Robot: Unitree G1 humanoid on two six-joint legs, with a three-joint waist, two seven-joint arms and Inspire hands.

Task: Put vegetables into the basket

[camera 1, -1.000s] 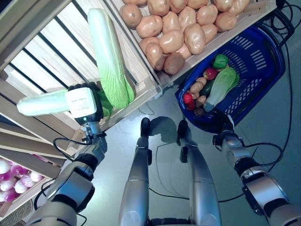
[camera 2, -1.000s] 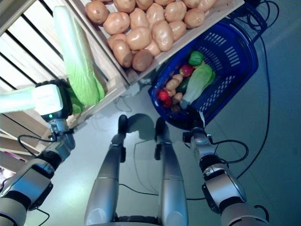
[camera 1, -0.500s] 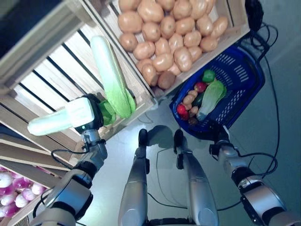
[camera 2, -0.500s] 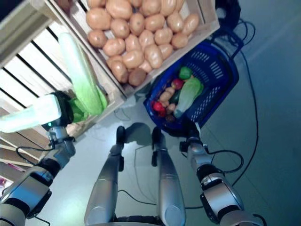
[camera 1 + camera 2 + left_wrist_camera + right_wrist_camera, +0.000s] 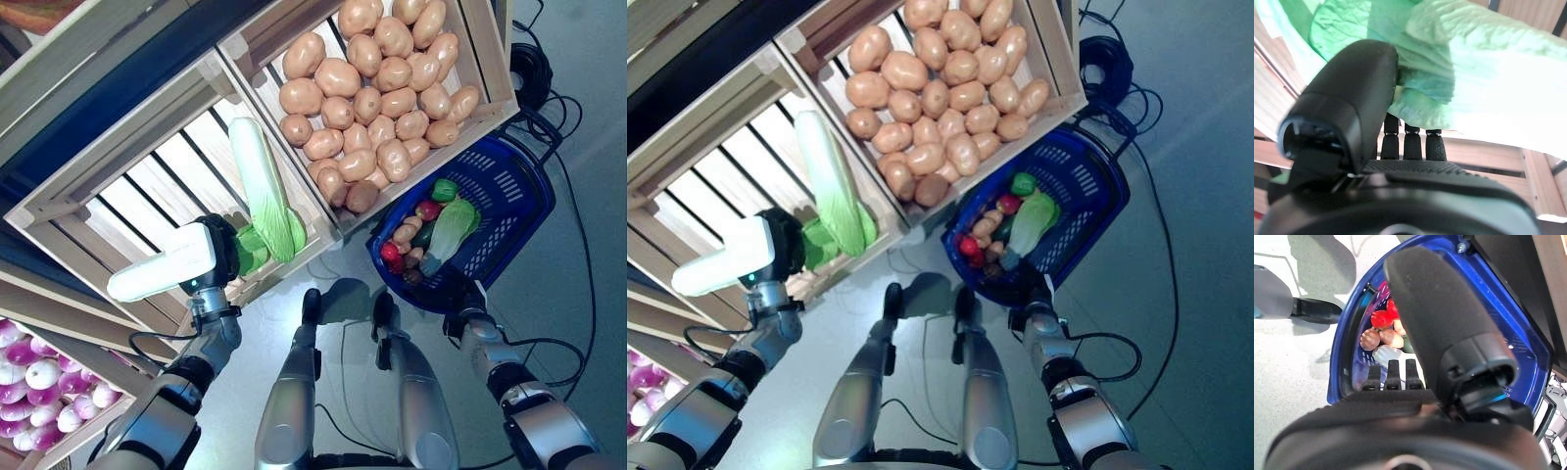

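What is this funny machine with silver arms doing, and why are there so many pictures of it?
It is a robot shaped like a person, picking vegetables in a play shop. Two pictures come from cameras in its head, looking down. Two more come from little cameras on its wrists, very close to its hands.

Its left hand is curled round the leafy end of a long pale green cabbage lying in a slatted wooden crate. Its right hand is open over the near end of a blue plastic basket, which already has another cabbage and small red, green and brown vegetables inside. Beside it, a second wooden crate is full of brown potatoes. Pink and white onions sit lower left.
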